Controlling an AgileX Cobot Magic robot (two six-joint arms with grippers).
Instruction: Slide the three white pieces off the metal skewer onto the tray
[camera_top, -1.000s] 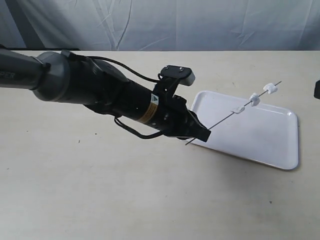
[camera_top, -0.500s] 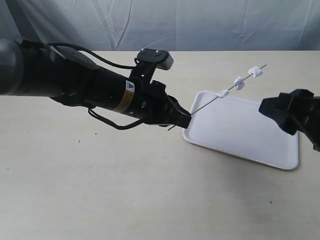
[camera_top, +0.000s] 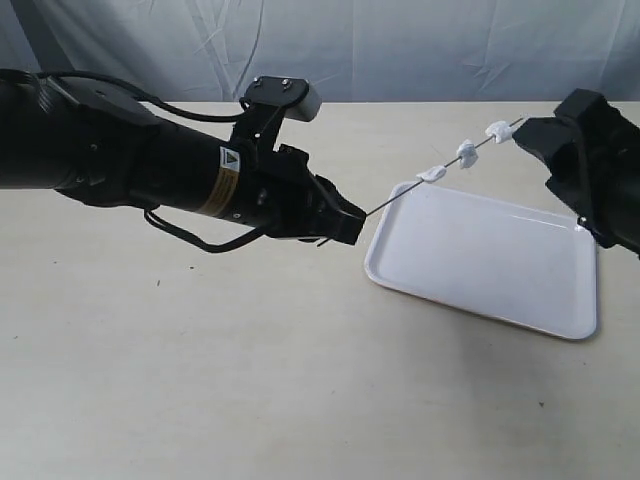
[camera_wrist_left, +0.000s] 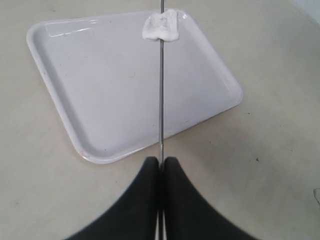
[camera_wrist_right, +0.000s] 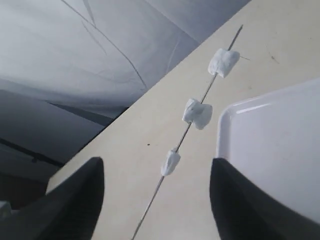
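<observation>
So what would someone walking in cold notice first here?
Most likely the thin metal skewer, strung with three white pieces and sticking out into the air from the shut left gripper on the big black arm at left. Below it lies the white tray, flat on the beige table. At right, the right gripper stands with open jaws close to the skewer's far tip.

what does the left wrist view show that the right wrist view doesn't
Only the left wrist view: the left gripper shut on the metal skewer, nearly the whole tray, and just one white piece in sight.
Only the right wrist view: all three white pieces spaced along the rod, its free tip, and the right gripper open near them.
Both: skewer, tray and table.
</observation>
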